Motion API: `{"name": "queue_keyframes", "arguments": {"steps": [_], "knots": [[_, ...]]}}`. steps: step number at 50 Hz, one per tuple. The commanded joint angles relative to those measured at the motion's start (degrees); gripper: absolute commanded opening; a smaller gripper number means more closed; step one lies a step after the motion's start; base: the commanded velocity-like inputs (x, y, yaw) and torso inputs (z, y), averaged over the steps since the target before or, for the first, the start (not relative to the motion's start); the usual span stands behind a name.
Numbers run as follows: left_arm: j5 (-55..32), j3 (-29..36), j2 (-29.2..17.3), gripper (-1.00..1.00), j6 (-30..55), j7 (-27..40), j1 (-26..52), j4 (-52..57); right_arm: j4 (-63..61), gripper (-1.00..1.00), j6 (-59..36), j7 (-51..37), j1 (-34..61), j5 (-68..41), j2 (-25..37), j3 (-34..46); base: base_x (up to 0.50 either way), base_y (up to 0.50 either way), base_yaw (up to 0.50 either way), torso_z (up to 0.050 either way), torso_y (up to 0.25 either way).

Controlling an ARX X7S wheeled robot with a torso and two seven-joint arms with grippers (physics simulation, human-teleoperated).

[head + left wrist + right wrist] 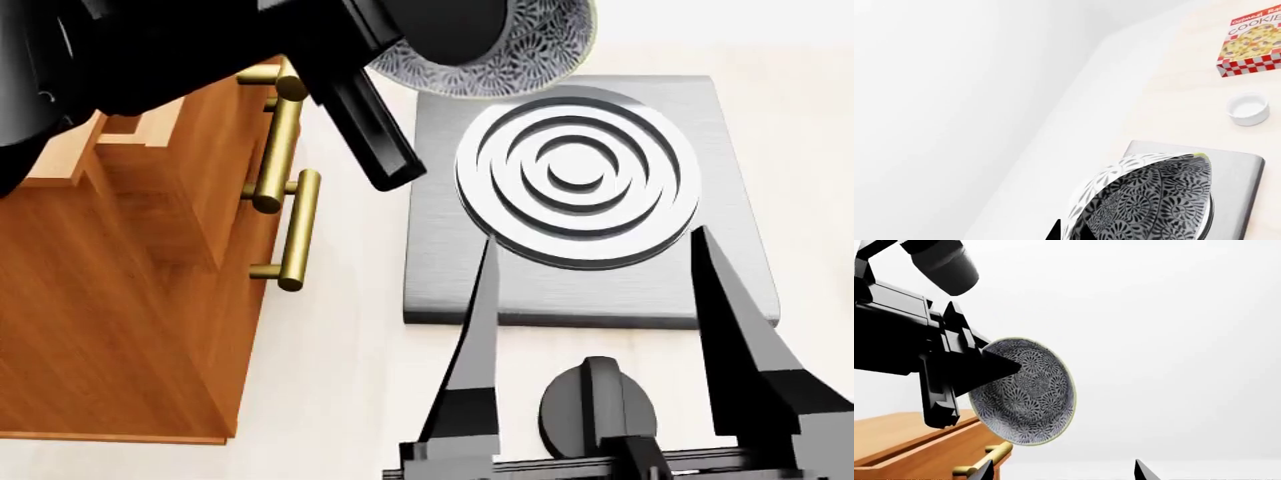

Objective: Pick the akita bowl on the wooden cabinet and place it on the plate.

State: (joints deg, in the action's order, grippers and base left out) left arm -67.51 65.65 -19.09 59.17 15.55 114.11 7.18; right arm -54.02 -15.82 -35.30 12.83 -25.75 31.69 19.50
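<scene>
The akita bowl (1154, 200), black and white with a swirling leaf pattern, hangs tilted on its side in the air. My left gripper (1069, 232) is shut on its rim, one fingertip on either side. From the head view the bowl (521, 50) is above the far edge of the grey stove slab, to the right of the wooden cabinet (120, 300). In the right wrist view the left gripper (987, 367) covers part of the bowl (1027, 390). My right gripper (594, 240) stands open and empty over the burner. The plate is out of view.
A grey stove slab (441, 280) with a ringed burner (577, 175) lies right of the cabinet's brass handles (296, 230). A cookie box (1252, 42) and a small white cup (1247, 108) sit on the pale counter beyond. A black knob (597, 400) is near the stove's front.
</scene>
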Motion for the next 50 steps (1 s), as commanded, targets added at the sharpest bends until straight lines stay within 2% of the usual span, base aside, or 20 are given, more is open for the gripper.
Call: {"name": "queue_keyframes", "arguments": {"steps": [1,11,31,50], "knots": [[-0.1,-1.4,-0.7,-1.0,0.2,1.8,-0.3,1.3,2.2,1.0,-0.4,0.3,1.7,-0.9,-0.6,0.4,0.0,0.0,0.0,0.0,0.0],[-3.8,-3.5,-2.0,-1.0,1.5,4.7,-0.7,5.3,4.3,1.0,-0.1,0.3,2.3,-2.4,-0.2,-1.3,0.0,0.0,0.0,0.0,0.001],[-3.4,-2.9,-2.5,-1.0,-0.4,6.3,-5.0,7.0,2.7,1.0,-3.7,-0.1,6.5,-2.3,-1.0,1.6,0.0,0.0,0.0,0.001,0.001],[-5.2,-3.4,-3.3,-1.0,-0.5,8.5,-6.8,10.0,6.6,1.0,-1.4,0.6,5.8,-2.7,-1.5,1.0,0.0,0.0,0.0,0.0,0.0]]}}
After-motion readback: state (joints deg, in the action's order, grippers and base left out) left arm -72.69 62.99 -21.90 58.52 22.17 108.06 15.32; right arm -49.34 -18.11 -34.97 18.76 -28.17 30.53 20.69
